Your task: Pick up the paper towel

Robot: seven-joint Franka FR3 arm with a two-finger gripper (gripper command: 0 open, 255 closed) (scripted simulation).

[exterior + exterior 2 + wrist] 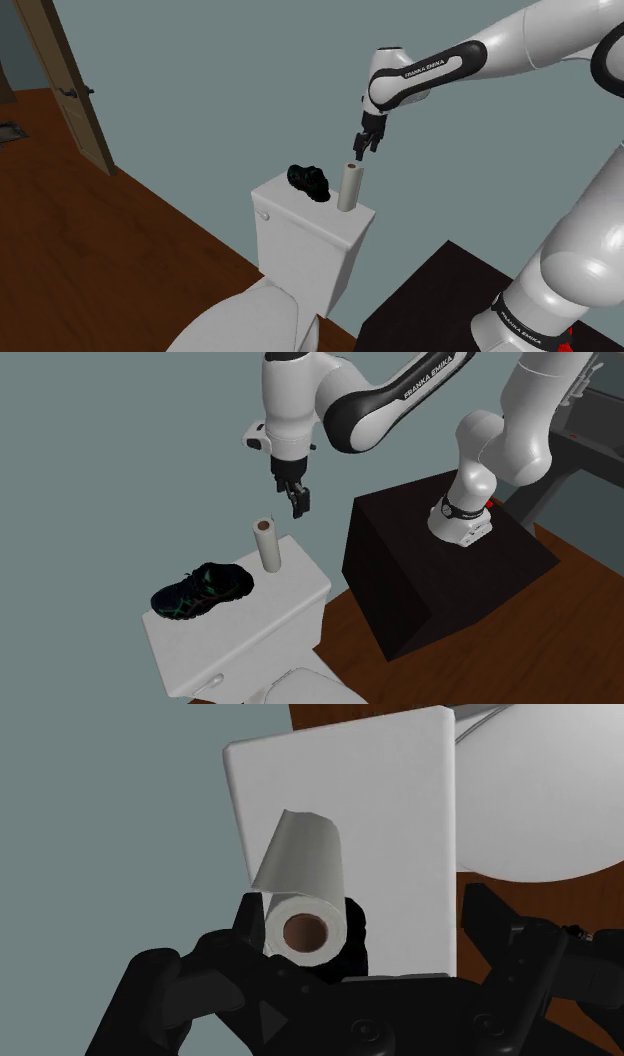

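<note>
Shoulder view: paper towel (350, 187) stands upright on the toilet's tank lid (276, 195), toward the lid's end at the view's right, w/ a black shoe (309, 179) just beside it on the view's left, a small gap btwn them. Claw (365, 144) hangs above the roll, slightly to the view's right, pointing down, fingers spread and empty. Prob. set up for a top-down grasp, since an upright roll offers its sides to the fingers. Wall is right behind the tank, so little room there; the front is open air over the bowl (235, 320). Second exterior view: roll sits near the lid's wall-side edge, and the shoe lies lengthwise across the rest of the lid. Claw is clear of the roll's top, not touching. The black stand (440, 567) is apart from the toilet on the view's right, leaving free space for the arm to come in from that side. Wrist view: camera looks nearly straight down the roll's brown core, and the fingers (356, 936) show either side of the roll but don't clasp it. Lid edge & grey wall are close past one finger, brown floor & the toilet bowl past the other. Judgement: a straight drop looks clear. Main risk is tipping the roll off the near edge or into the shoe.
</note>
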